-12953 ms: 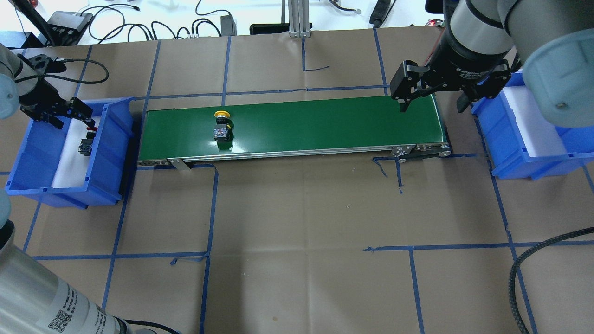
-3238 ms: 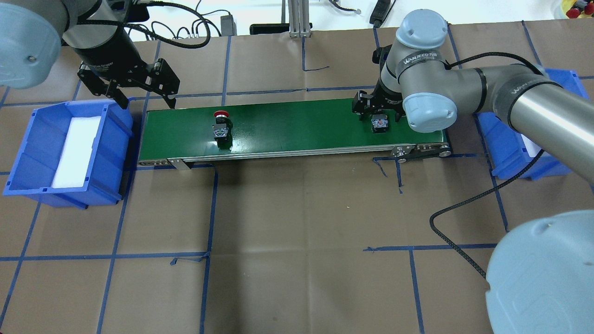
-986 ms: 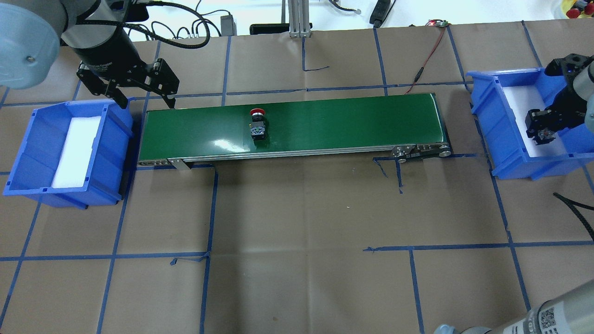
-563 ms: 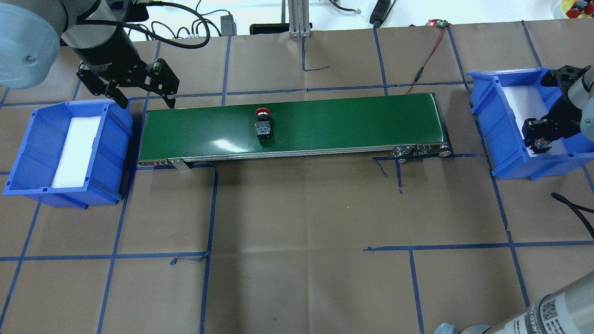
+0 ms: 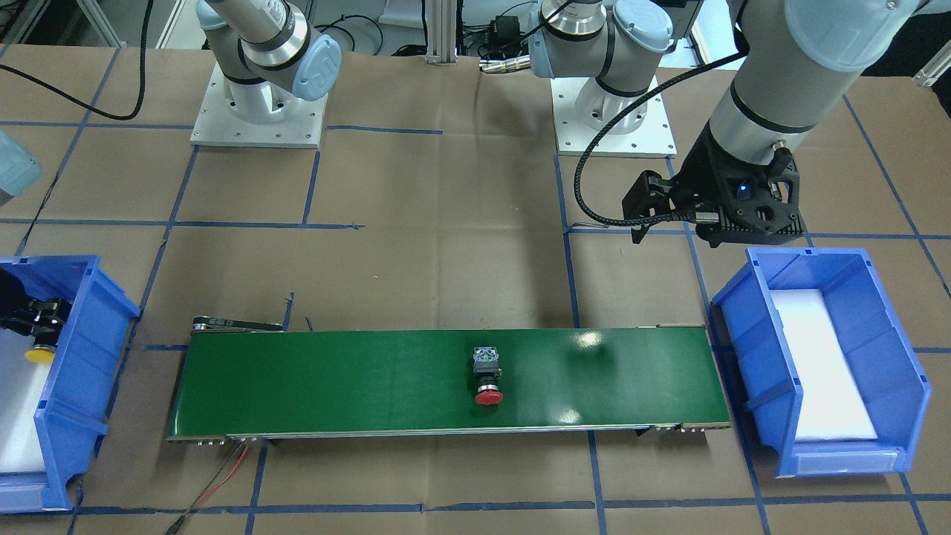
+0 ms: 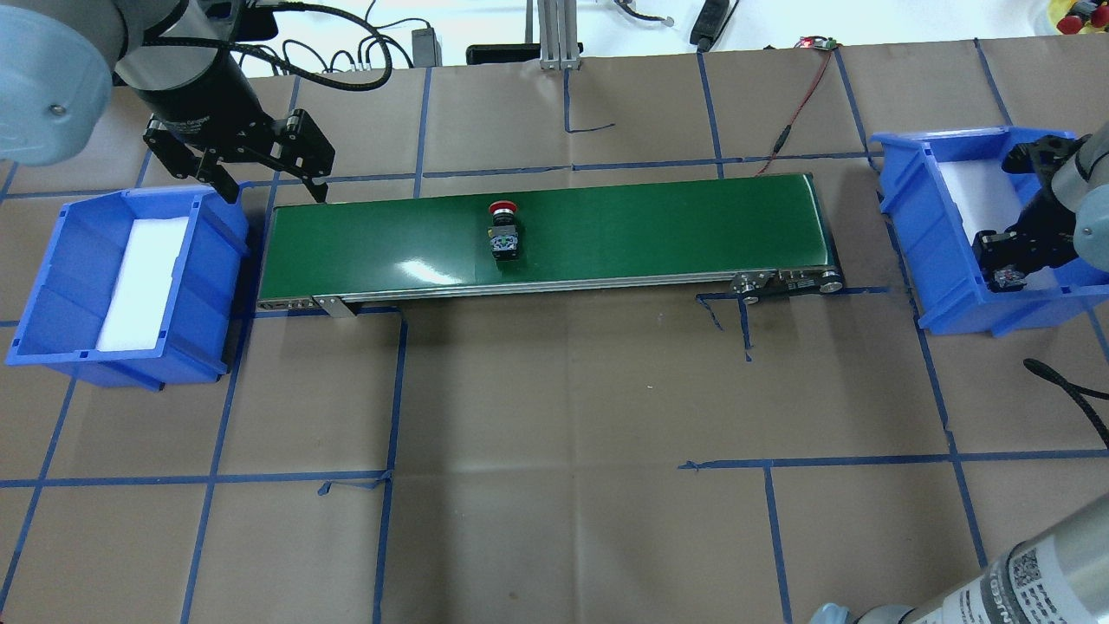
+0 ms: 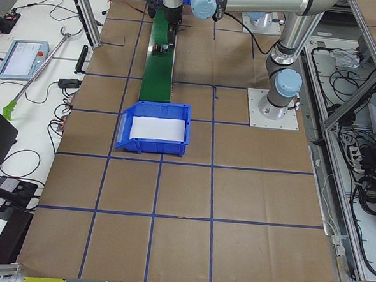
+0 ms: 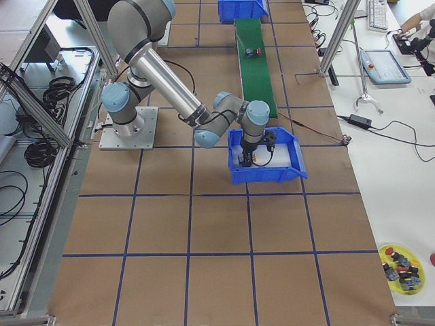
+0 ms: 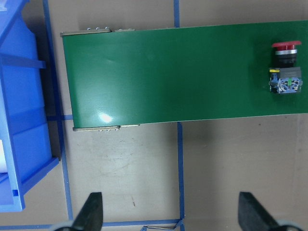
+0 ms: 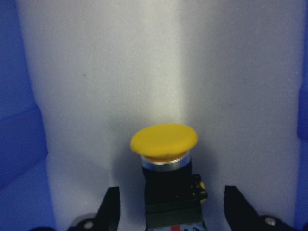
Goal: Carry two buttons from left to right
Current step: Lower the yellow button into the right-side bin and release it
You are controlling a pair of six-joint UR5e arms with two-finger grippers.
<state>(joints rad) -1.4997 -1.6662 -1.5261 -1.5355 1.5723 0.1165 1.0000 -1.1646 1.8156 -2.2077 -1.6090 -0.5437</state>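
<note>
Jaws of the right gripper (image 10: pixel 172 202) are spread. The black push-button switch with the round yellow cap (image 10: pixel 164 139) sits between them, and we see a clear gap from its body to each of the two fingers (image 10: pixel 111 207). This happens low inside the blue plastic bin (image 6: pixel 905 217) just beyond the right end of the long green conveyor belt (image 6: pixel 650 225), over the bin's white foam pad (image 10: pixel 144 57). We cannot tell if the switch already touches the foam. Its long axis runs across the belt's length, and the yellow cap points to the side away from the robot.

The black-grey push-button switch with the red cap (image 6: pixel 505 234) lies on the belt, about at the middle of its length. It also lies across the belt, with the red cap toward the belt's far long edge and the blocky body toward the near one.

We see the left gripper (image 9: pixel 172 214) raised near the belt's left end, with its jaws wide apart and holding nothing.

A code label (image 6: pixel 1022 589) is on the silver arm tube, but its print is too small for us to read.
</note>
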